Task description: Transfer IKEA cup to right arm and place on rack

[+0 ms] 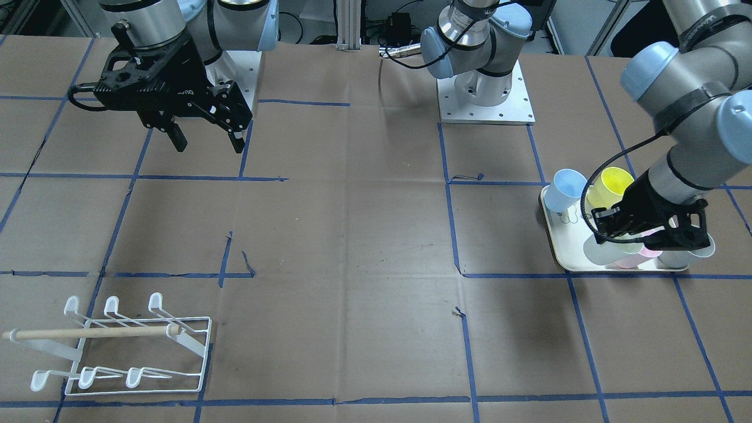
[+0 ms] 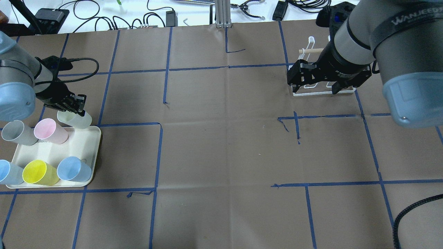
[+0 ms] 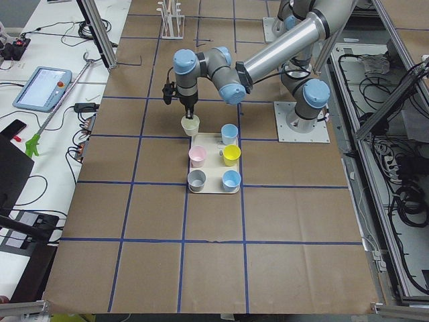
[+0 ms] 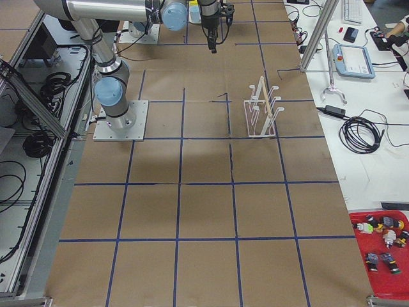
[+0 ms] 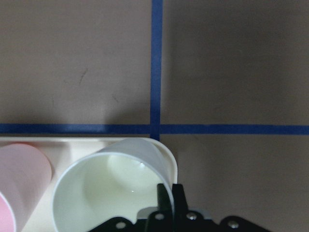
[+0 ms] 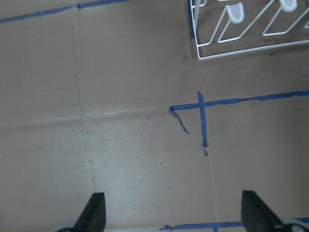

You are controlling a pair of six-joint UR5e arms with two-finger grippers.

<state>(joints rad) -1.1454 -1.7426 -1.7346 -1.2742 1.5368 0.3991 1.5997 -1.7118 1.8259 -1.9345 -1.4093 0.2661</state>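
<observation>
My left gripper is shut on the rim of a pale green IKEA cup at the far corner of the cream tray. In the left wrist view its fingers pinch the cup's wall. I cannot tell whether the cup rests on the tray or hangs just above it. My right gripper hovers open and empty above the table, with nothing between its fingers in the right wrist view. The white wire rack with its wooden dowel lies beyond it, and its edge shows at the top of that view.
Several more cups stand on the tray: grey, pink, yellow and two blue. Brown paper with blue tape lines covers the table. Cables and tools lie past the far edge.
</observation>
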